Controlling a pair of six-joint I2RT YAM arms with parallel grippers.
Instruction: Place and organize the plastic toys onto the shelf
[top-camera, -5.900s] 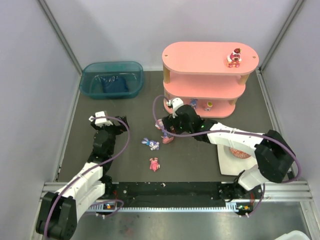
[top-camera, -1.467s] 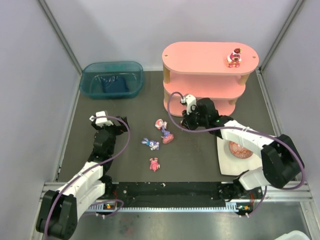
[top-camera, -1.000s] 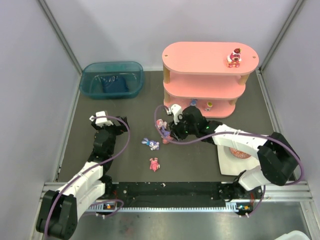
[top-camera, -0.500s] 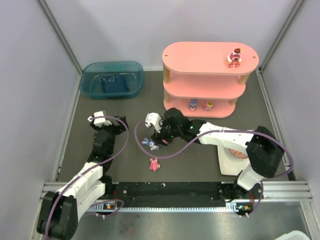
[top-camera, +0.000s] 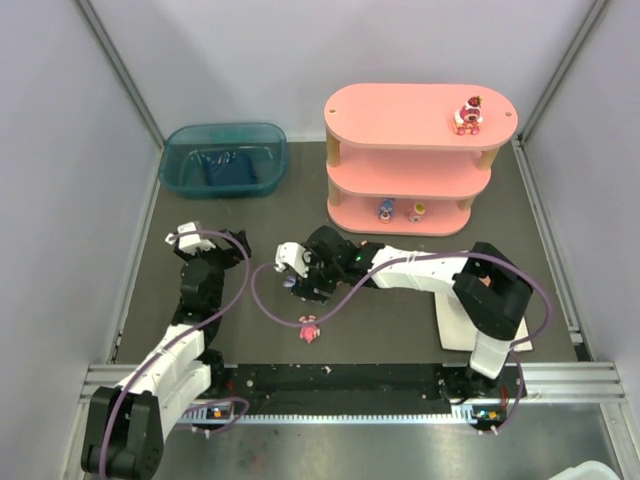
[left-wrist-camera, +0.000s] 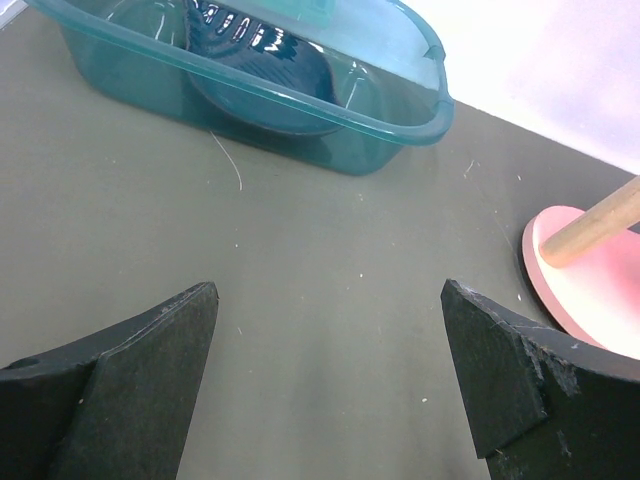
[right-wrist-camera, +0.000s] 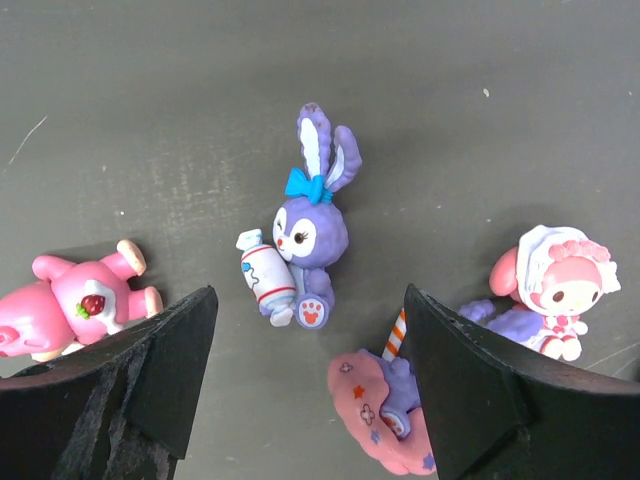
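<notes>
The pink three-tier shelf (top-camera: 420, 160) stands at the back right, with a red-pink figurine (top-camera: 467, 115) on its top board and two tiny figurines (top-camera: 385, 209) (top-camera: 417, 211) on its lowest board. My right gripper (top-camera: 303, 287) hangs open over the toys on the table. In the right wrist view the purple bunny (right-wrist-camera: 305, 240) lies just beyond the open right gripper (right-wrist-camera: 308, 300), apart from both fingers. A pink figurine (right-wrist-camera: 70, 305) lies to the left, and a bonnet figurine on a purple base (right-wrist-camera: 555, 285) to the right. Another pink toy (top-camera: 308, 328) lies nearer the front. My left gripper (top-camera: 190, 240) is open and empty.
A teal translucent bin (top-camera: 224, 158) sits at the back left, also filling the top of the left wrist view as the bin (left-wrist-camera: 300, 80). The shelf's lowest board (left-wrist-camera: 590, 290) shows at that view's right edge. A white sheet (top-camera: 450, 325) lies under my right arm's elbow.
My right arm has swung left from the shelf's lower tier to above the bunny, and its jaws are open less wide. The left arm has shifted slightly left.
</notes>
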